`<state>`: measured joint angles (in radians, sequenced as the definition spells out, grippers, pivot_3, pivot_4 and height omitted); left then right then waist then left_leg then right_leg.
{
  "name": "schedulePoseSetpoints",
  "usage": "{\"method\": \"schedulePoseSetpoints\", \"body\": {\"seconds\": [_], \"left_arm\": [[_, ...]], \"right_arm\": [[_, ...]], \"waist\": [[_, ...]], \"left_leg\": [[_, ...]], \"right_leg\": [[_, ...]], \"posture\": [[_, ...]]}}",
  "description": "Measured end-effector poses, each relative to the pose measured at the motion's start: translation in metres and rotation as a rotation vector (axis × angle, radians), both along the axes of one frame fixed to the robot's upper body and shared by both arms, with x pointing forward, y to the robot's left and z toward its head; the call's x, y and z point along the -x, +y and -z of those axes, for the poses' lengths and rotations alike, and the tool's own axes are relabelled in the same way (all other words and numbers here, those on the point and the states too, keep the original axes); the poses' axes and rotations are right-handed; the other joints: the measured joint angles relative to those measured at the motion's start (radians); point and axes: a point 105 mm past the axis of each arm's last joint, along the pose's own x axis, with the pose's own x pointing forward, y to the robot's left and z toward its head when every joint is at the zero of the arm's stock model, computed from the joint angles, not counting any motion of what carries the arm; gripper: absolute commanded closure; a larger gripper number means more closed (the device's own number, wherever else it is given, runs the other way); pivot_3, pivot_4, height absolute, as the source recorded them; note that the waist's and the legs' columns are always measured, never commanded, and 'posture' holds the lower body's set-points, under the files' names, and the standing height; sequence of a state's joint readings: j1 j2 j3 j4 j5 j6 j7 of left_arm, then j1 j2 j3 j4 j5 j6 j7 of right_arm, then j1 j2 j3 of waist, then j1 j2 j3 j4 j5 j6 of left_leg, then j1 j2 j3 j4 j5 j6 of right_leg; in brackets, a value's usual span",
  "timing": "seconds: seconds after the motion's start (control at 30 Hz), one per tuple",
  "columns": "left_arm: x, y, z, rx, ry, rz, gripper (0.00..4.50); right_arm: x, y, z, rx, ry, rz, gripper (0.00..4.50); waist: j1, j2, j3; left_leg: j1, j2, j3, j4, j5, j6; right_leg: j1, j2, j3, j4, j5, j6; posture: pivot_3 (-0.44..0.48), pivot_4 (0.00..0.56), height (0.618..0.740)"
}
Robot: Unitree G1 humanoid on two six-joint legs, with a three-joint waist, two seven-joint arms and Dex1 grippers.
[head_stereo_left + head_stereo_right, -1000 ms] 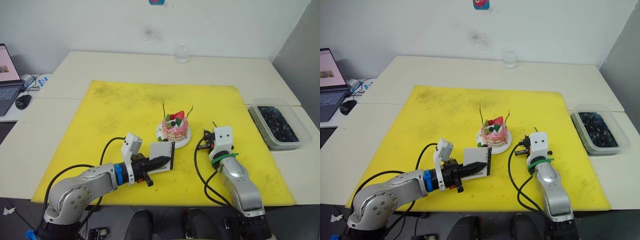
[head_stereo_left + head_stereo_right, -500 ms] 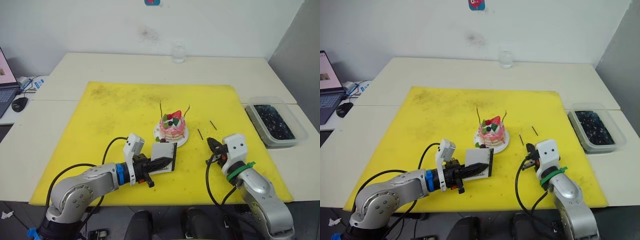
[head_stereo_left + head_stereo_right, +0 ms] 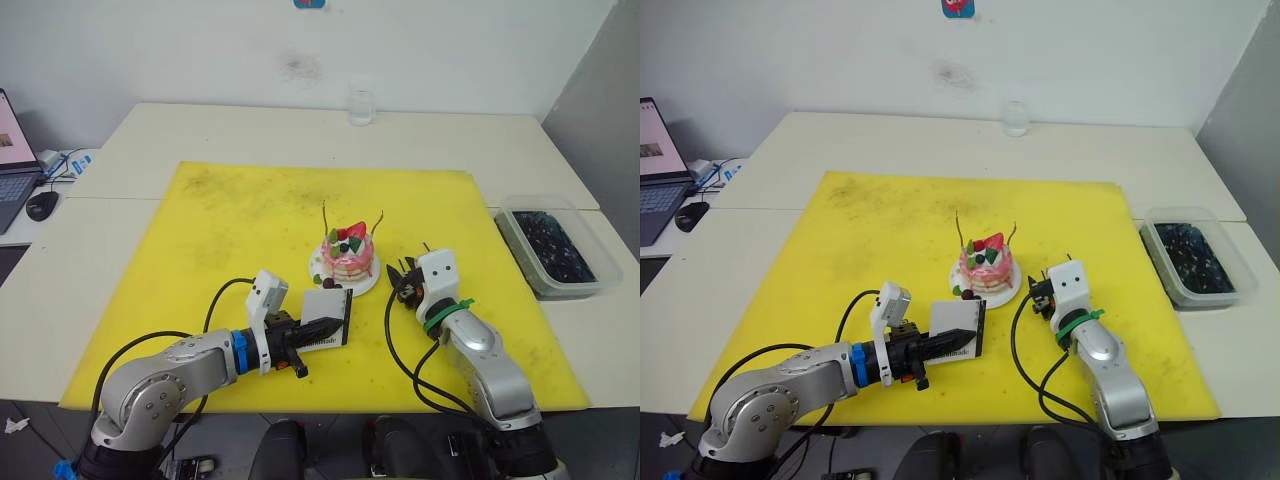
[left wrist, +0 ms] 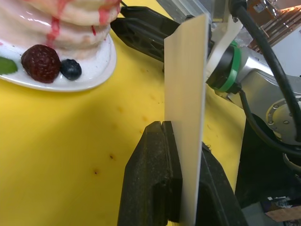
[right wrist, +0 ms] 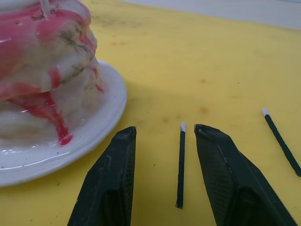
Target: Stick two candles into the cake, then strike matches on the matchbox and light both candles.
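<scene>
The pink-and-white cake [image 3: 348, 256] stands on its white plate [image 3: 362, 287] mid-mat, with two thin candles [image 3: 325, 215] [image 3: 379, 221] stuck upright in it. My left gripper [image 3: 322, 325] is shut on the white matchbox [image 3: 330, 311], holding it on edge just in front of the plate. My right gripper [image 5: 164, 129] is open, low over the mat right of the plate. One dark match [image 5: 180, 169] lies between its fingers, touching neither. Another match [image 5: 281, 141] lies further out to the side.
The yellow mat [image 3: 240, 215] covers the table's middle. A clear tub of dark pieces [image 3: 555, 245] sits off the mat's right edge. A glass [image 3: 360, 105] stands at the back, and a laptop [image 3: 12, 165] and mouse [image 3: 44, 203] are at the far left.
My right gripper has shifted slightly beside the plate and opened, now straddling a match. The left gripper still holds the matchbox in place.
</scene>
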<state>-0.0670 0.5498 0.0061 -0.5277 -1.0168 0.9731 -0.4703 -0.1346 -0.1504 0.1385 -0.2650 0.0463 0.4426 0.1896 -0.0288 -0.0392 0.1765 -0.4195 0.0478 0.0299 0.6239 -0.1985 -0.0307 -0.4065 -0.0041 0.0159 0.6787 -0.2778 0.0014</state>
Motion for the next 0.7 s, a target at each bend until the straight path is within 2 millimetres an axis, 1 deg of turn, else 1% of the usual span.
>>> {"method": "schedulePoseSetpoints", "body": {"seconds": [0.17,0.2,0.27,0.4,0.7], "left_arm": [[0.0008,-0.0001,0.0003,-0.001,0.0,-0.001,4.5],[0.0008,-0.0001,0.0002,-0.001,0.0,-0.001,4.5],[0.0006,-0.0002,0.0,0.0,-0.001,-0.001,4.5],[0.0002,-0.0009,-0.001,0.002,-0.004,0.001,4.5],[0.0006,-0.0009,-0.0008,0.0,-0.005,-0.002,4.5]], "right_arm": [[-0.0021,-0.0031,0.0042,-0.009,0.012,0.031,2.49],[-0.0024,-0.0032,0.0047,-0.012,0.015,0.036,2.65],[-0.0032,-0.0041,0.0048,-0.019,0.019,0.045,3.08],[-0.0044,-0.0041,0.0055,-0.03,0.031,0.066,4.46],[-0.0044,-0.0039,0.0035,-0.04,0.053,0.082,4.46]], "waist": [[0.0,0.0,0.0],[0.0,0.0,0.0],[0.0,0.0,0.0],[0.0,0.0,0.0],[0.0,0.0,0.0]], "left_leg": [[0.0,0.0,0.0,0.0,0.0,0.0],[0.0,0.0,0.0,0.0,0.0,0.0],[0.0,0.0,0.0,0.0,0.0,0.0],[0.0,0.0,0.0,0.0,0.0,0.0],[0.001,0.0,0.0,0.001,0.0,0.0]], "right_leg": [[0.0,0.0,0.0,0.0,0.0,0.0],[0.0,0.0,0.0,0.0,0.0,0.0],[0.0,0.0,0.0,0.0,0.0,0.0],[0.0,0.0,0.0,0.0,0.0,0.001],[0.001,0.0,0.0,0.0,0.001,0.001]], "posture": [[0.0,0.15,0.74],[0.0,0.15,0.74],[0.0,0.15,0.74],[0.0,0.15,0.74],[0.0,0.15,0.74]]}}
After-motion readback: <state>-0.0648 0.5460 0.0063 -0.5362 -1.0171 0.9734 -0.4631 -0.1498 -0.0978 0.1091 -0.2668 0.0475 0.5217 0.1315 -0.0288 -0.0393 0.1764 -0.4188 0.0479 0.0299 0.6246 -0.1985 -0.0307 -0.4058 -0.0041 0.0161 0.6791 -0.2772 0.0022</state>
